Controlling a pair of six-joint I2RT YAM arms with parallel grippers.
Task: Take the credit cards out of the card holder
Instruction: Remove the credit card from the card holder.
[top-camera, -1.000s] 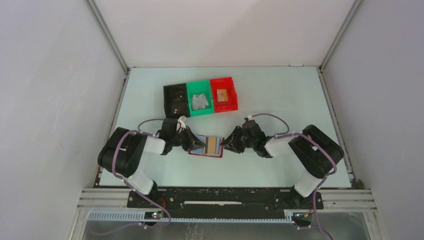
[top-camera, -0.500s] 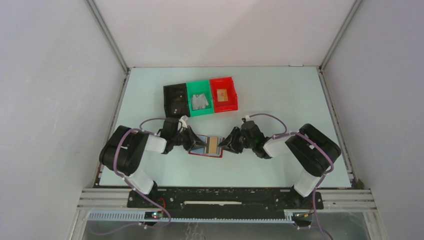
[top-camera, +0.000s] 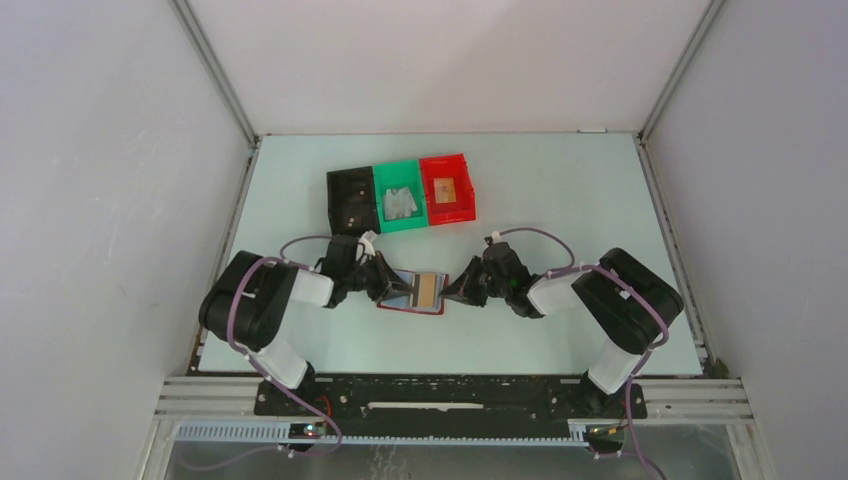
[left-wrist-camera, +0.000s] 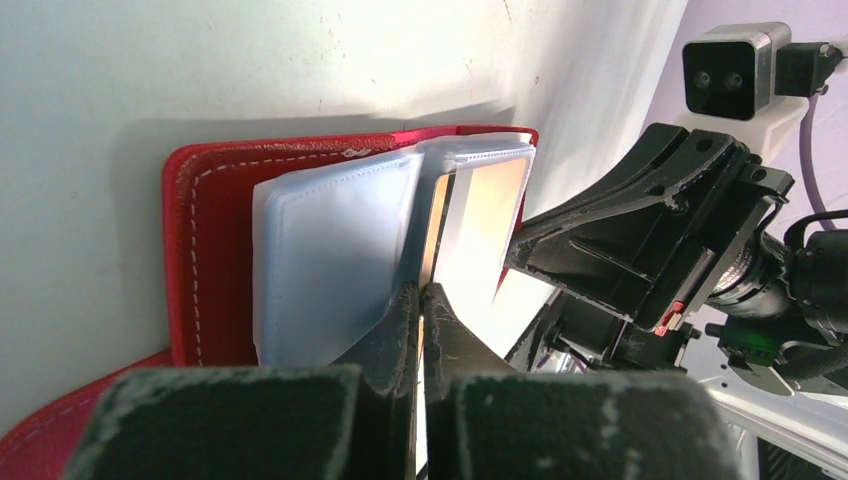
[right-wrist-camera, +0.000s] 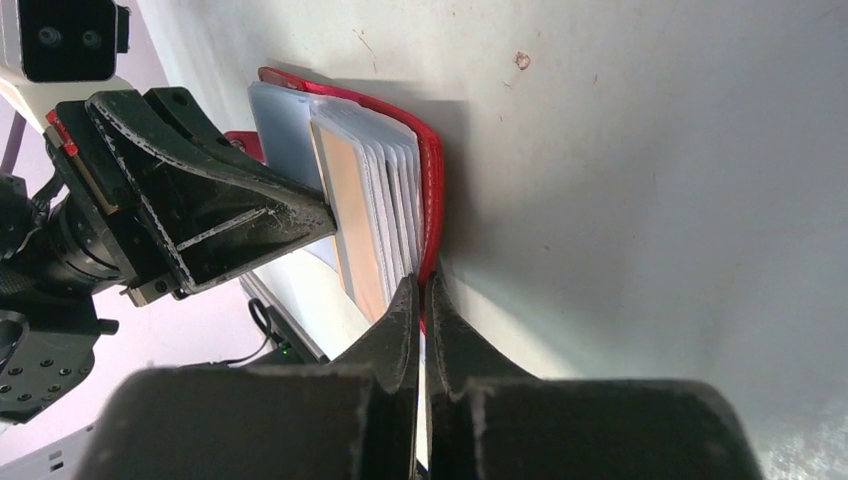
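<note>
1. The tan card (right-wrist-camera: 352, 195) is sitting in a clear sleeve near the middle of the fanned leaves. The light blue card (left-wrist-camera: 330, 250) is lying in the sleeve on the left arm's side. I cannot pick out a grey card among the leaves.
2. The card holder (left-wrist-camera: 205, 230) is lying open on the table (top-camera: 560, 200), red cover down, with its plastic sleeves fanning upward. It is sitting near the front edge, directly between the two arms.
3. The left gripper (left-wrist-camera: 421, 295) is pressing its fingers fully together. The tips are pinching the edge of a sleeve leaf between the light blue card and the tan one.
4. The right gripper (right-wrist-camera: 421, 290) is also holding its fingers fully together, at the opposite edge where the outer sleeves meet the red cover. Something thin appears caught between them, but I cannot tell whether it is sleeve, cover or both.
5. Judging by this, no card is out yet. The arms are spreading and bracing the holder ahead of the first extraction.
6. The next move is calling for one gripper to keep the holder pinned while the other grips a bare card edge and draws it along the sleeve's open end. Pulling on plastic alone would likely lift the whole holder.
7. Farther back, a black bin (top-camera: 350, 200), a green bin (top-camera: 398, 197) and a red bin (top-camera: 447, 190) are standing side by side, well apart from the holder.
</note>
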